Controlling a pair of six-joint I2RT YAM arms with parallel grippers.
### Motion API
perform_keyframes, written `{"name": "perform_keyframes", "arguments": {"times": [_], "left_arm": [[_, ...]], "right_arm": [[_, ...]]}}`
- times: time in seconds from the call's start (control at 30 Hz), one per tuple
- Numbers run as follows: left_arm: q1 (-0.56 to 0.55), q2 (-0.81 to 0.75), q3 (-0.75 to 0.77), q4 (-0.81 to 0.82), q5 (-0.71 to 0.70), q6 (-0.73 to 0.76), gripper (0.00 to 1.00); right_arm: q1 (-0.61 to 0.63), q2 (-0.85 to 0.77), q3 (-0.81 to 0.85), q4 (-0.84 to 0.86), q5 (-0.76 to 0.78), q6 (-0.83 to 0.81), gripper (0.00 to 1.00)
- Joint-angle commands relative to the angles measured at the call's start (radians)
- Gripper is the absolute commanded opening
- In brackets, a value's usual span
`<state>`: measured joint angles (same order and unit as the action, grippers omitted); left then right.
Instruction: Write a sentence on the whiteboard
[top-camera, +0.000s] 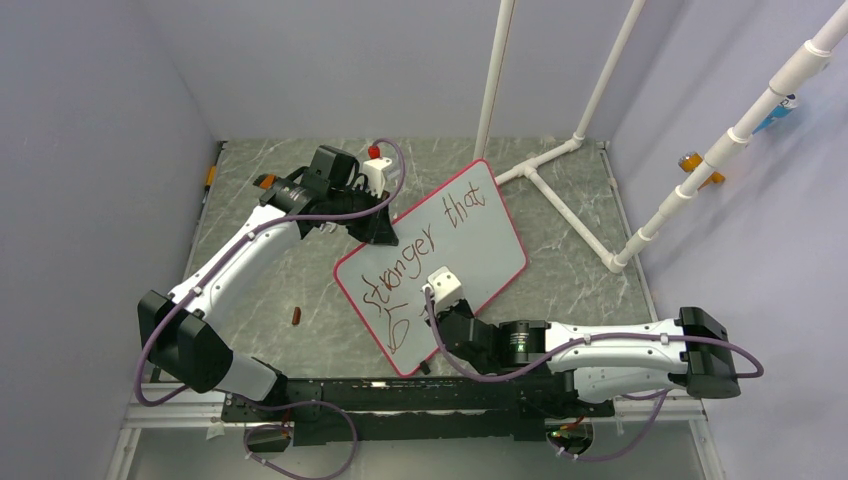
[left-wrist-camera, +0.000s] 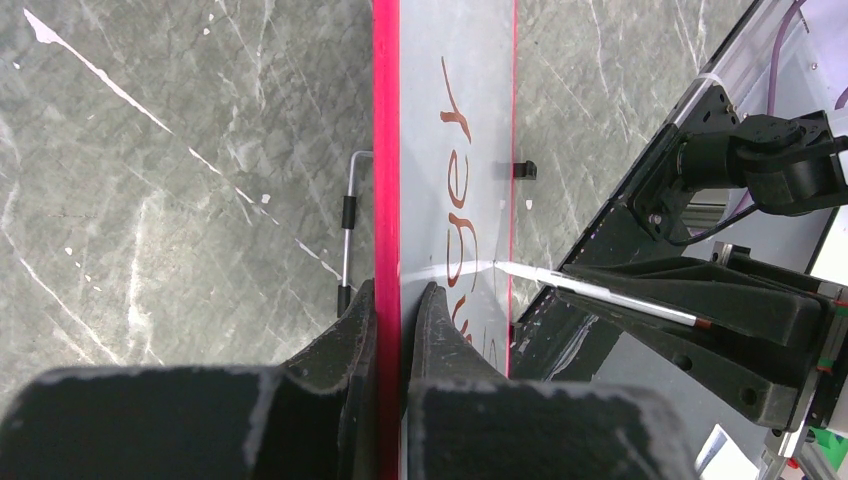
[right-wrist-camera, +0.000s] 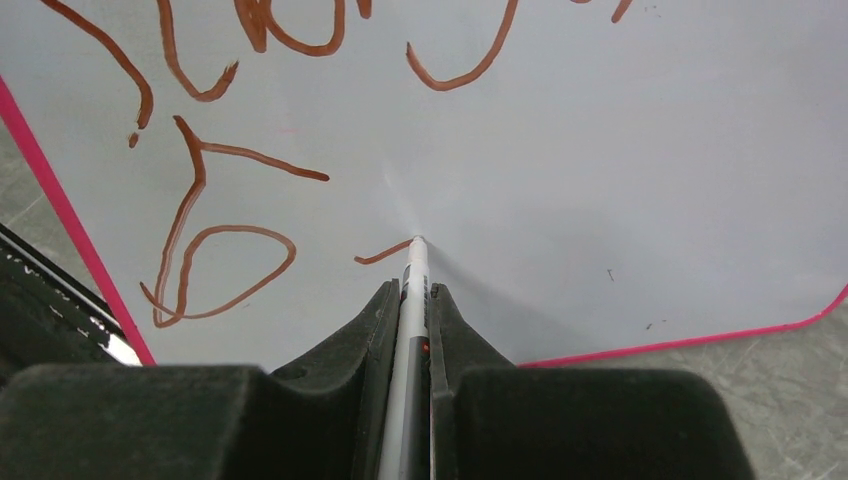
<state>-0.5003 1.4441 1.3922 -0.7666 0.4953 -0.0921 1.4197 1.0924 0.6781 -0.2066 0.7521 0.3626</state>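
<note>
Status: whiteboard (top-camera: 480, 235) is held up at a slant over the table (top-camera: 560, 260), one corner toward the arm bases. Left gripper (left-wrist-camera: 398, 300) is pinched narrow on the pink rim of its far-left long edge, one finger each side. Right gripper (right-wrist-camera: 413, 295) is closed tight on a marker (right-wrist-camera: 414, 262), tip touching the board just right of the loopy first letter of line two. Sentence (top-camera: 428, 247) reads "stronger that" on line one. Line two has that one letter plus a short stroke, so I'd call it past halfway, third word in hand. Risks: the left hold is only a thin bite on the rim, so sideways marker drag could pivot the board and skew the letters. Pressing too hard could push the marker back through the jaws. Too light and the strokes break up. Line two runs close to the near rim with little white below it, so tall letters may run off the edge. Right wrist hangs over the board near line one, and a dip there would smear ink. The board is held up at a tilt, not lying flat, which decides how much it gives under the tip.
</note>
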Motion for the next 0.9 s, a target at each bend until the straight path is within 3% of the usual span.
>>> {"name": "perform_keyframes", "arguments": {"times": [0.0,0.87], "left_arm": [[0.016,0.014,0.013,0.016,-0.373,0.175,0.00],[0.016,0.012,0.013,0.017,-0.373,0.175,0.00]], "right_arm": [[-0.010,0.001,0.040,0.071,-0.051,-0.072,0.00],[0.000,-0.007,-0.031,0.065,-0.186,0.017,0.00]]}}
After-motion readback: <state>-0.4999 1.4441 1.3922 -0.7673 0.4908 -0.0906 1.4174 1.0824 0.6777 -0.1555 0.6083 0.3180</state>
